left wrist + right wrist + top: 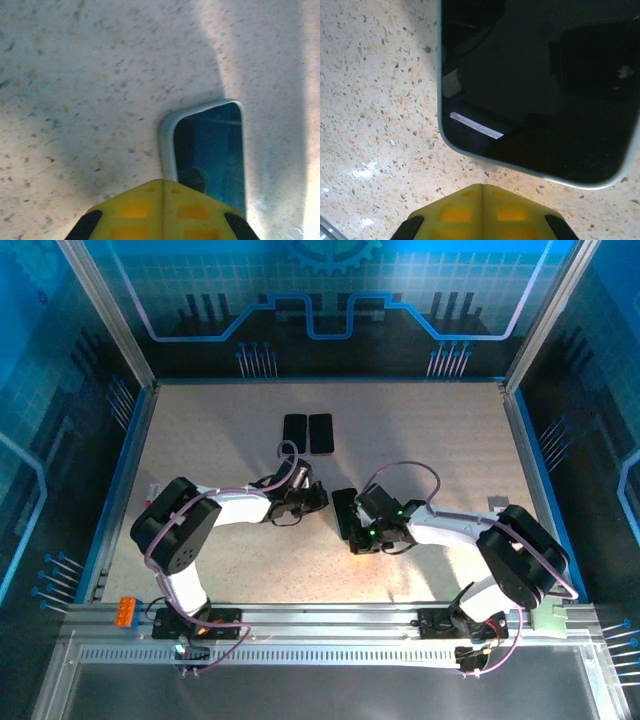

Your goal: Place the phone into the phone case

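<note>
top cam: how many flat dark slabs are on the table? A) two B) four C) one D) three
D: a left slab and a right slab lie side by side at the far centre, and a third slab lies apart, lower in the view.

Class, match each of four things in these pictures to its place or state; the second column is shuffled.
1 pale-rimmed phone
2 two dark slabs
3 orange block
4 left tool

a shut
b left end of the near rail
c between left tool and right tool
d side by side, far middle of the table

Pairs: 1-c, 2-d, 3-b, 4-a
</note>
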Action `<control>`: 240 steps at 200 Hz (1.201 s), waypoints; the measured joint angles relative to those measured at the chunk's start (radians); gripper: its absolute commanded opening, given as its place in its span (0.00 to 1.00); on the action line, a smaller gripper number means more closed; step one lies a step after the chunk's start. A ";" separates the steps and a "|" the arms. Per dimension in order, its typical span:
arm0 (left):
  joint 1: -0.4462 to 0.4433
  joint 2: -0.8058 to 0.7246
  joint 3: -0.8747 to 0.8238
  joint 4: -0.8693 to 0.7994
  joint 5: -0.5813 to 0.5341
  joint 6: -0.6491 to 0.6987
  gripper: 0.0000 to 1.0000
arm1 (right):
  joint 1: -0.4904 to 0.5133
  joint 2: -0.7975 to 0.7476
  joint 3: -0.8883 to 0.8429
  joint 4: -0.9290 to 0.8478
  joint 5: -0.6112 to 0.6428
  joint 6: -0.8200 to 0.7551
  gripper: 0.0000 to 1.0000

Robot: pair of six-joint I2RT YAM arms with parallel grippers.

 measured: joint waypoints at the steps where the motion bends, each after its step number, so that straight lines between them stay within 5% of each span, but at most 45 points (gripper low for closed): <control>1: 0.000 0.001 0.000 0.000 0.000 0.000 0.00 | 0.000 0.000 0.000 0.000 0.000 0.000 0.00; 95: -0.008 0.088 0.060 0.003 0.028 -0.003 0.00 | -0.017 0.044 0.027 -0.020 -0.013 -0.012 0.00; 240: 0.064 0.276 0.323 -0.033 0.047 -0.002 0.00 | -0.203 0.275 0.297 -0.124 -0.097 -0.140 0.00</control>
